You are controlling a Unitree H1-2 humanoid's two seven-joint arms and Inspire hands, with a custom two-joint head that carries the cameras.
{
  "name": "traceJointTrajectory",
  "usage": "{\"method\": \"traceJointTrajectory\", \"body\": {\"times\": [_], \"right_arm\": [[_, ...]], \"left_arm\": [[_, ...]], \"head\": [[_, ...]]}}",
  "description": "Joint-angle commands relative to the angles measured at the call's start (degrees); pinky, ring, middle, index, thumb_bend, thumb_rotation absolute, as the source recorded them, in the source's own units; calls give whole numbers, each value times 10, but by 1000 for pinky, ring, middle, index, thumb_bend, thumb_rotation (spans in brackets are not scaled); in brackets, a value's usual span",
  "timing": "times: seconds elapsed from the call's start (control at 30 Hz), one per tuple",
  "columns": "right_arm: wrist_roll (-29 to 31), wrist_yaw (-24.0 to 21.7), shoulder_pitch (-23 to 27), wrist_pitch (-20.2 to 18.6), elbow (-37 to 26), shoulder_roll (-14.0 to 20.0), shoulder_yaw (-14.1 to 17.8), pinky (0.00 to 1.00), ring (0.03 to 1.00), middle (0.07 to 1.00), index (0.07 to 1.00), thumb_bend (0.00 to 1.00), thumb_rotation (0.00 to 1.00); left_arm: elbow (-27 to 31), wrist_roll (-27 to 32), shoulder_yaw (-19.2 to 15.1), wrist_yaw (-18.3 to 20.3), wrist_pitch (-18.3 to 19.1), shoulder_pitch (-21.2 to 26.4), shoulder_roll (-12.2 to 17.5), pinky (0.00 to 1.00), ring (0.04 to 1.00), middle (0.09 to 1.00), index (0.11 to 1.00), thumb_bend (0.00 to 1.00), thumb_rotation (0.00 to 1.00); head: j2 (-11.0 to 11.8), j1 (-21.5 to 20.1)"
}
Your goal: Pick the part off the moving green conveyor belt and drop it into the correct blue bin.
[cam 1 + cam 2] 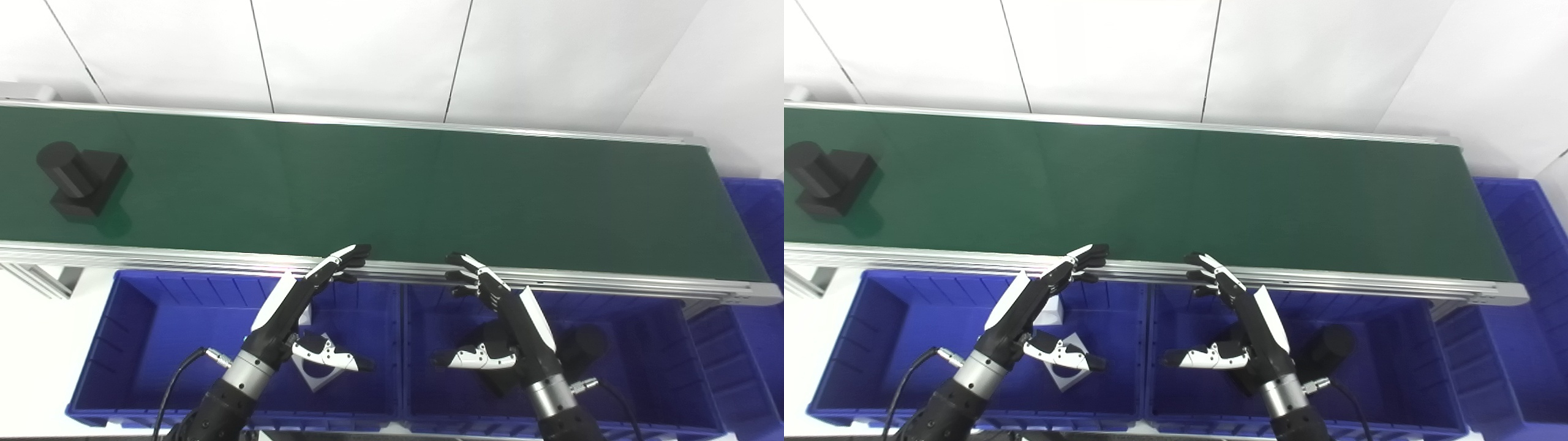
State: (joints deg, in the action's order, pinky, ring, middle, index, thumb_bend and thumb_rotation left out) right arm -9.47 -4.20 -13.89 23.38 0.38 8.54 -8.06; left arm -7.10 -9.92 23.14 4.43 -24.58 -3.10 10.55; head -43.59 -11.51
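The black part (79, 180) sits at the far left of the green belt (429, 190), well apart from both my hands, so I judge the pick has not begun and I am waiting for the belt to bring it toward the middle. My left hand (303, 312) and right hand (502, 315) both hang in the lower middle of the frame, fingers spread and grasping nothing, fingertips up by the belt's near metal rail (612, 278), a ready stance from which either can reach over the edge quickly. Below them lie 2 blue bins: the left bin (153, 343) holds a white piece with a round hole (315, 370), the right bin (674, 361) holds a black cylinder (582, 346). Since the part looks black, I would guess it belongs with the right bin's contents.
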Motion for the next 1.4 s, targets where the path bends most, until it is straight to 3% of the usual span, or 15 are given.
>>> {"method": "traceJointTrajectory", "body": {"times": [0.0,1.2,1.33,1.37], "right_arm": [[3,5,6,31,-10,-3,0,682,797,898,830,1000,319],[3,6,5,33,-7,-3,0,677,798,897,832,1000,317],[4,9,6,35,-2,2,-2,674,795,897,833,1000,318],[5,10,6,35,1,6,-2,673,794,897,834,1000,322]], "left_arm": [[5,11,-3,0,-23,12,1,757,852,884,879,1000,183],[7,3,0,-8,-23,11,4,761,851,885,884,1000,193],[1,-2,2,-12,-23,11,0,755,851,883,882,1000,186],[-2,-6,4,-15,-23,12,-3,752,849,880,879,1000,181]], "head": [[-1,1],[3,0],[12,22],[18,51]]}}
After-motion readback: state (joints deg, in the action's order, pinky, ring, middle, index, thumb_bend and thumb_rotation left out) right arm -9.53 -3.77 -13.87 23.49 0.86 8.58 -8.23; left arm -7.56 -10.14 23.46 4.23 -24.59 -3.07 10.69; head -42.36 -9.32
